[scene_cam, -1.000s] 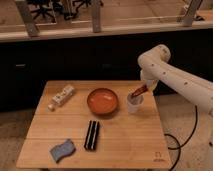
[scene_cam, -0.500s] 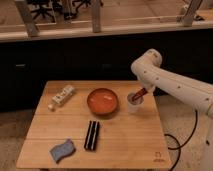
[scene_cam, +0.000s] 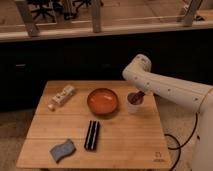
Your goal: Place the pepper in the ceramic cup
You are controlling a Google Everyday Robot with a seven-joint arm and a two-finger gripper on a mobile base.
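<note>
The pepper [scene_cam: 134, 96] shows as a slim dark-red shape right at the mouth of the ceramic cup [scene_cam: 133, 106], right of the frame's centre, with the gripper [scene_cam: 137, 94] on top of it; whether the gripper is clamped on the pepper or has let go, I cannot tell

I judge the pepper light, slightly yielding and smooth-skinned, so best taken across its thicker middle with a gentle squeeze. It is long for so narrow a cup and should go in tip down. The cup is likely hard, brittle and easy to tip

The orange-red bowl [scene_cam: 102, 101] sits just beside the cup on the left, and the table's [scene_cam: 127, 142] right edge is near. Open room lies toward the bottom; the white bottle [scene_cam: 61, 96], black bar [scene_cam: 92, 135] and blue sponge [scene_cam: 63, 150] are well apart
</note>
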